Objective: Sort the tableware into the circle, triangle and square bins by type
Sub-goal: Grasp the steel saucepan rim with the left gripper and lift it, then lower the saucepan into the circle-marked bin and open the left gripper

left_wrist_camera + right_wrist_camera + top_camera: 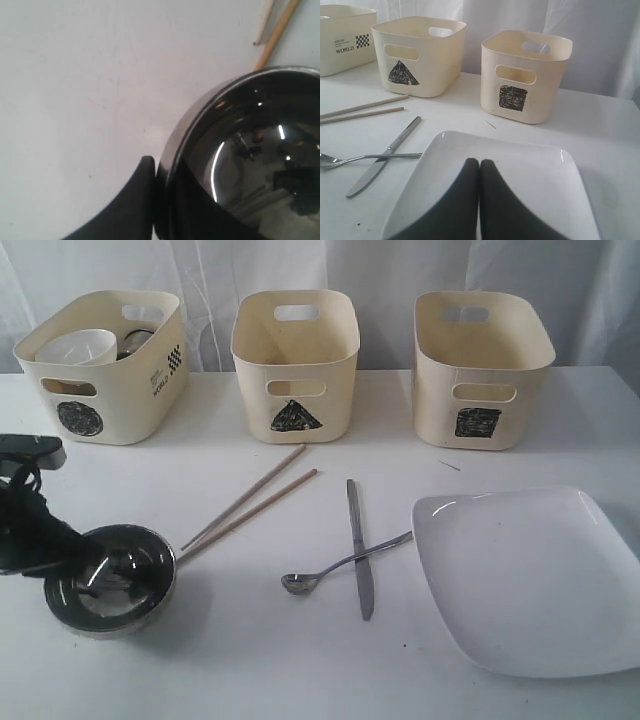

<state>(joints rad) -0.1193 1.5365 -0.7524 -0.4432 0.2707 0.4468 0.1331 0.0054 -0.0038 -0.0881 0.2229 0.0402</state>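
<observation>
My left gripper (62, 552) is shut on the near-left rim of the shiny steel bowl (112, 580). In the left wrist view one finger (135, 200) presses the outside of the bowl (250, 165); the other lies dark inside it. Two wooden chopsticks (250, 502) lie beside the bowl, pointing toward the triangle bin (330, 390). The metal knife (358, 545) and metal spoon (340, 565) lie crossed mid-table. My right gripper (479, 165) is shut and empty above the large white square plate (530, 175). The circle bin (120, 400) holds the small white bowl (78, 345) and a steel cup (135, 340). The square bin (530, 390) stands at the right.
The three bins line the back of the white table, in front of a white curtain. A tiny sliver (450, 466) lies between the square bin and the plate. The plate (530, 575) lies at the table's front right.
</observation>
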